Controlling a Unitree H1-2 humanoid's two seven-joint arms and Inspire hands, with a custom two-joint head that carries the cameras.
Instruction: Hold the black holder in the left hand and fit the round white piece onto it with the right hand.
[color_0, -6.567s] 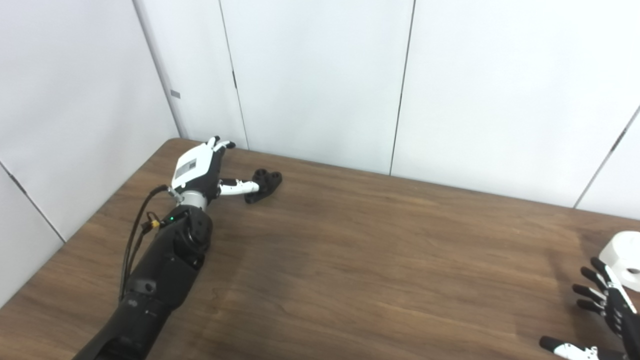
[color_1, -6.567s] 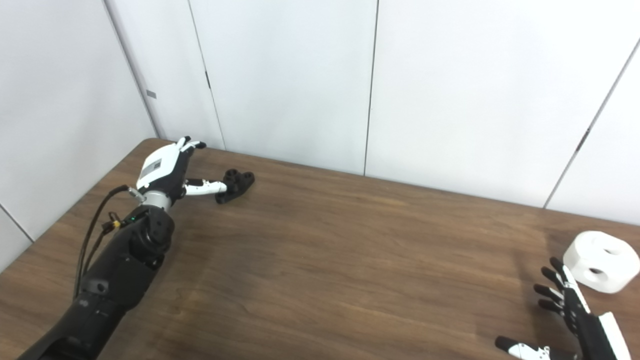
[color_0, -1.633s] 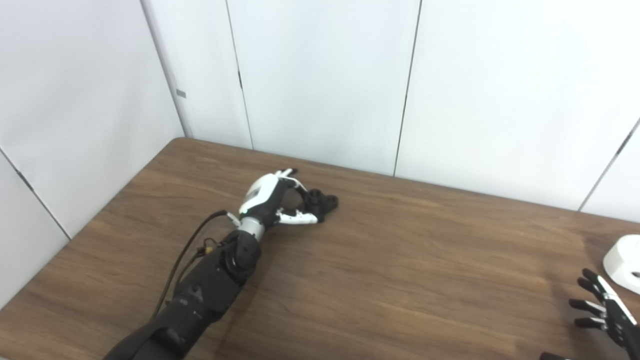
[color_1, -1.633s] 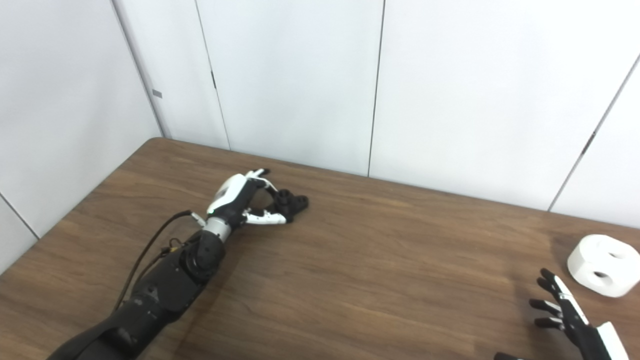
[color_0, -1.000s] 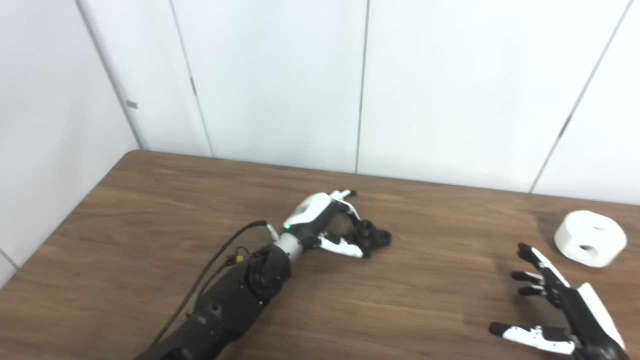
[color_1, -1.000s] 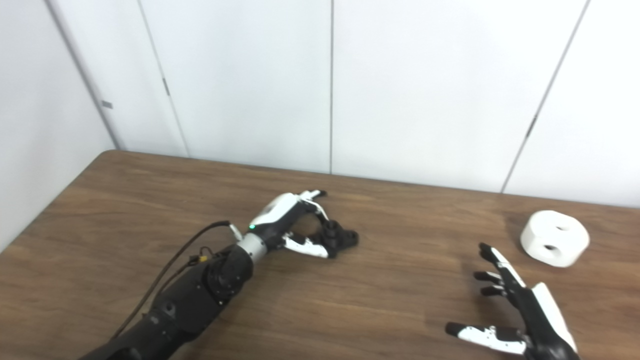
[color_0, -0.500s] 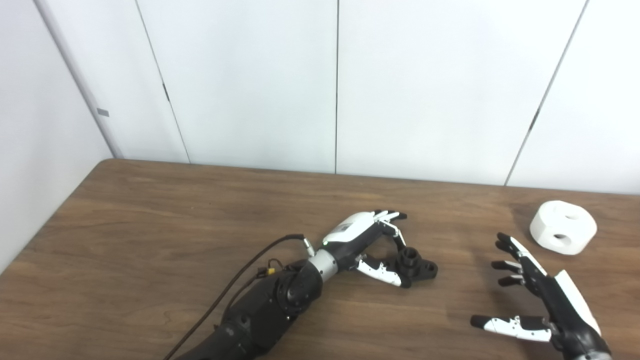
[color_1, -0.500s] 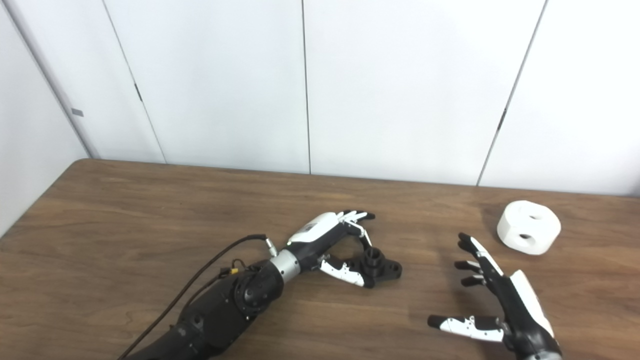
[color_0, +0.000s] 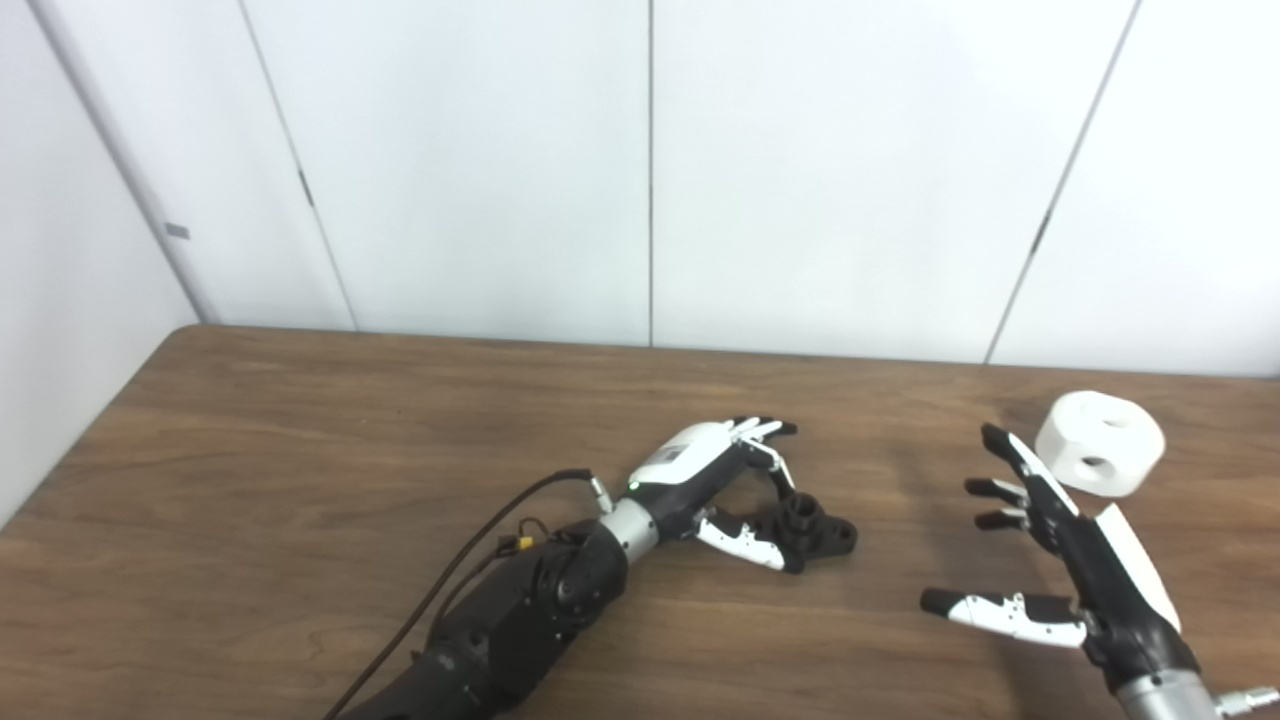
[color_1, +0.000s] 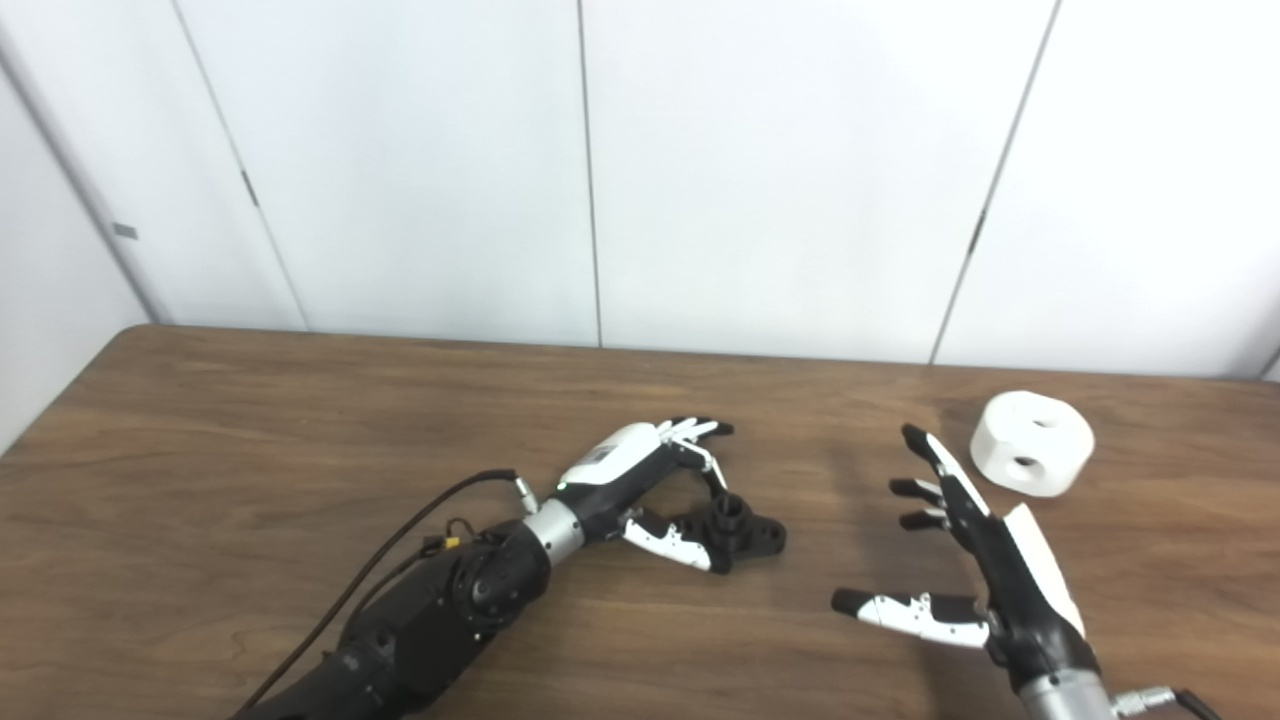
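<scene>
Black holder (color_0: 815, 528) mid-table now, no longer far-left corner.

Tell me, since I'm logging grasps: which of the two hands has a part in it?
The left hand: its fingers and thumb close on the black holder. The right hand is spread open, empty, short of the round white piece.

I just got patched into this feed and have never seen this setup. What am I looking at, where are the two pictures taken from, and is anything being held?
Both pictures come from two cameras side by side on a humanoid robot's head, looking down at a wooden table. Its arms enter from the bottom edge. The left hand is closed on a black holder that rests on the table. The right hand is open, fingers spread, holding nothing. The round white piece sits untouched just beyond it.
</scene>
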